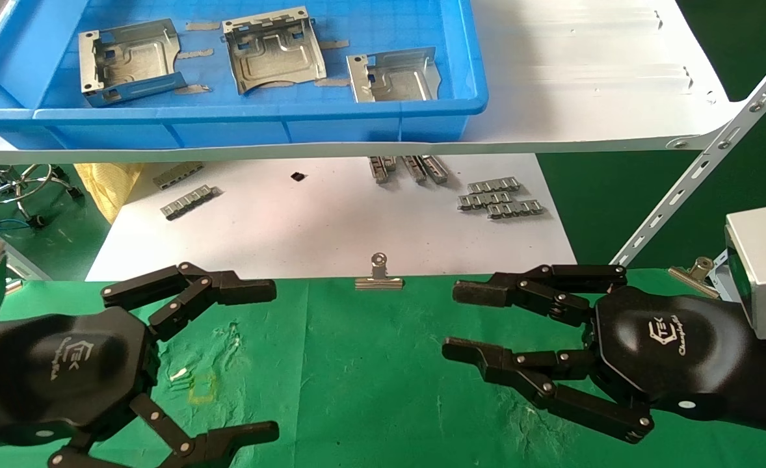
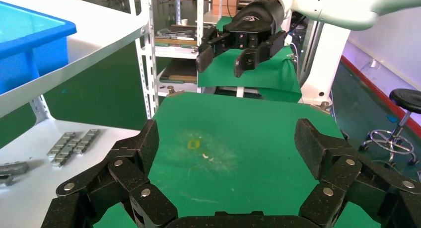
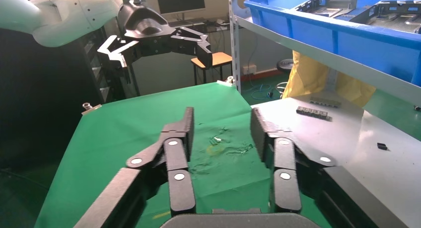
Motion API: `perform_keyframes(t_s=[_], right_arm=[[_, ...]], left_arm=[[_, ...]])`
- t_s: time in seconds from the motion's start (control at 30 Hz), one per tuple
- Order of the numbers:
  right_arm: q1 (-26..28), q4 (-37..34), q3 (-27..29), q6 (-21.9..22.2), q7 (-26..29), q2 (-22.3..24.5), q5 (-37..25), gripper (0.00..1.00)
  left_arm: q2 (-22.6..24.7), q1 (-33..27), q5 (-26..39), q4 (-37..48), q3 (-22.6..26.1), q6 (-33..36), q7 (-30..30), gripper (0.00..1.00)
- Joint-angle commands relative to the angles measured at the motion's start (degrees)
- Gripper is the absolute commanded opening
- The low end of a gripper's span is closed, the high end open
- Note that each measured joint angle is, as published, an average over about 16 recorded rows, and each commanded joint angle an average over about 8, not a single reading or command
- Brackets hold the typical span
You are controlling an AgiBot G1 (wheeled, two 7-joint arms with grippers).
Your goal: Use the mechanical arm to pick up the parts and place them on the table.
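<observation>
Three shiny silver brackets lie in a blue bin (image 1: 227, 120) on the shelf: one at the left (image 1: 129, 62), one in the middle (image 1: 274, 49), one at the right (image 1: 393, 77). My left gripper (image 1: 263, 361) is open and empty, low over the left of the green table (image 1: 357, 364), far short of the bin. In the left wrist view its spread fingers (image 2: 226, 143) frame bare green cloth. My right gripper (image 1: 454, 322) is open and empty over the table's right side, and its own view (image 3: 222, 126) shows only cloth between the fingers.
The bin stands on a white shelf board (image 1: 584, 78) above a white surface with grey ridged strips (image 1: 500, 198). A binder clip (image 1: 378, 276) sits on the table's far edge. A slotted shelf brace (image 1: 701, 175) slants at the right. A yellow square outline (image 1: 202, 389) marks the cloth.
</observation>
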Motion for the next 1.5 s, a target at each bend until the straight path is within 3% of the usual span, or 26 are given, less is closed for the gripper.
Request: perform_keyframes(t_s=[0.03,0.63,0.8,1.07,1.3,1.5], right_arm=[[0.0,0.0,0.0,0.0,0.0,0.0,0.0,0.0],[0.0,0.0,0.0,0.0,0.0,0.0,0.0,0.0],[0.0,0.0,0.0,0.0,0.0,0.0,0.0,0.0],[0.0,0.0,0.0,0.0,0.0,0.0,0.0,0.0],[0.0,0.0,0.0,0.0,0.0,0.0,0.0,0.0],[0.0,0.0,0.0,0.0,0.0,0.0,0.0,0.0]], left_arm=[[0.0,0.0,0.0,0.0,0.0,0.0,0.0,1.0],[0.0,-0.09,0.01,-0.05,-0.04,-0.02,0.05,1.0],[0.47,-2.65,0.77,-0.35,-0.27,-0.95,0.04,1.0],[6.14,-19.43,9.67,7.34,2.78,-3.94,-1.54,1.0],[16.2,-38.05,22.49,27.17,8.58,-5.99,3.11,1.0],[24.77,-49.53,31.98,44.34,12.04,-15.97,8.19,1.0]])
